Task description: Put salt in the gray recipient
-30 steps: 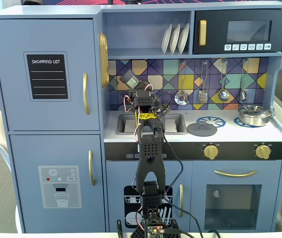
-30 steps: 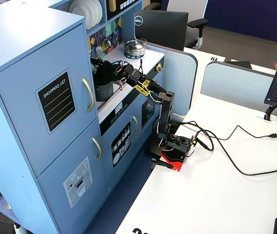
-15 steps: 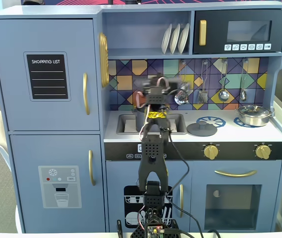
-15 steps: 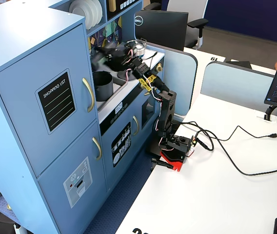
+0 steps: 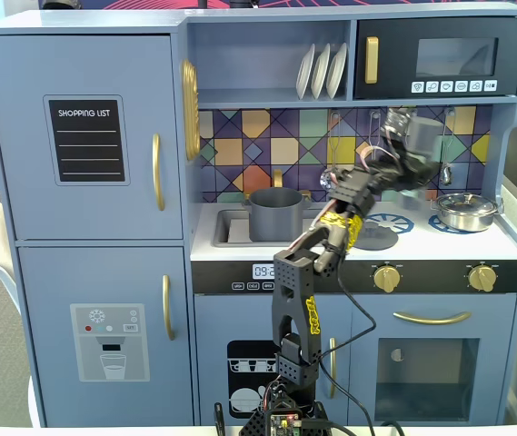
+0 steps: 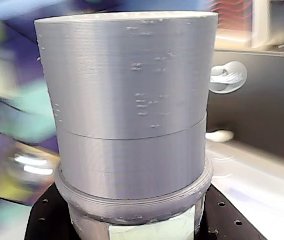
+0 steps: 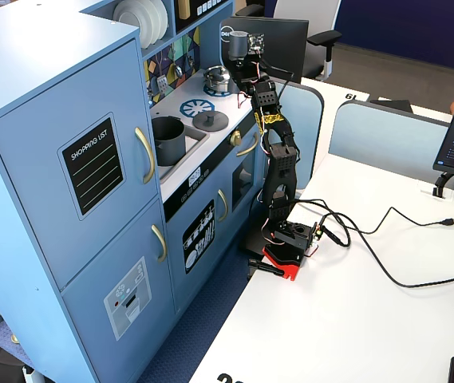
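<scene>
- Grey, ridged plastic fills the wrist view: the salt shaker [image 6: 132, 115] sits upright in the gripper [image 5: 419, 138], whose fingers are clamped round it.
- In a fixed view the shaker is held aloft over the counter's right half, above the white-and-blue burner [image 5: 388, 221].
- The gray pot [image 5: 275, 213] stands in the sink, toward the counter's left end, well apart from the shaker.

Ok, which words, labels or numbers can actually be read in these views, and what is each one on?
"SHOPPING LIST": black board on the upper left cupboard door, also readable in a fixed view.
Clock display under the sink: starts "09", the rest too small.
Microwave button icons: too small.
Wrist view: no text on the gray cylinder.
</scene>
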`<act>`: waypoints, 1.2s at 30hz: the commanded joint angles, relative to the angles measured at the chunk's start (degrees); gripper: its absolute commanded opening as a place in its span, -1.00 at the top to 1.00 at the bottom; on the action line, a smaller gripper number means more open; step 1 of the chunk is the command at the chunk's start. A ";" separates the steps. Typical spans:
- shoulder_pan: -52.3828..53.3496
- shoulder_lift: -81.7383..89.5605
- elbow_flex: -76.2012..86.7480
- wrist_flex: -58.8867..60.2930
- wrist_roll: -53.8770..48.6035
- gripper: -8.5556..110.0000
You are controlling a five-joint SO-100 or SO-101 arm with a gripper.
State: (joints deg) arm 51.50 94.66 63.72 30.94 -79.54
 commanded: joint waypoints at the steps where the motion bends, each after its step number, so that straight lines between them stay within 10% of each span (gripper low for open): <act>1: 3.25 -0.88 2.11 -9.23 -4.57 0.85; 36: -1.05 -4.83 21.80 -32.34 -8.17 0.85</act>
State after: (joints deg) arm 50.71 87.80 84.99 1.67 -86.66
